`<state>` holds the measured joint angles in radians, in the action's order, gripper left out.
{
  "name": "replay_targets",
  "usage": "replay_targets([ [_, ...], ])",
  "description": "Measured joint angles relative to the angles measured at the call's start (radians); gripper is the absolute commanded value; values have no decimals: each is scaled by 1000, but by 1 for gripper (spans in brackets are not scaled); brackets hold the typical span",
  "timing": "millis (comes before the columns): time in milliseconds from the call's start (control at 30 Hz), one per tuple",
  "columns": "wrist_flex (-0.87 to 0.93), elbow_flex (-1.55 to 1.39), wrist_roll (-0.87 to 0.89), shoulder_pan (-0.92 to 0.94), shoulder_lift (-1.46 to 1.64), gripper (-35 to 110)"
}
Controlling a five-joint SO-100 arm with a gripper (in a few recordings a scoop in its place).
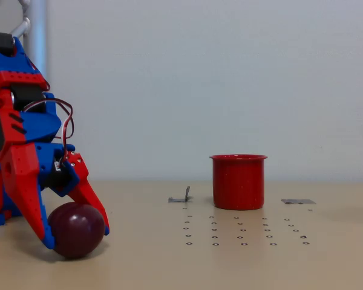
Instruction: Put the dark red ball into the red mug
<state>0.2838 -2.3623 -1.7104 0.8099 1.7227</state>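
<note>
Fixed view. Ball: on the table, far left, between the two fingers of the gripper. Mug: upright on the table, right of centre, well apart from the ball and farther back.

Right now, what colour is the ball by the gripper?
Dark maroon, plum-like and slightly glossy; the ball shows best in the fixed view.

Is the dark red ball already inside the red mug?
No, the dark red ball rests on the table between the fingers of the gripper, well left of the red mug in the fixed view.
</note>
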Motion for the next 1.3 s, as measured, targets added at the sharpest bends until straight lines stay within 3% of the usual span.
replay_targets([
  [700,11,77,91,-23,-6,22],
  [1000,270,334,319,-147,-6,22],
  [1300,746,853,538,-341,-6,22],
])
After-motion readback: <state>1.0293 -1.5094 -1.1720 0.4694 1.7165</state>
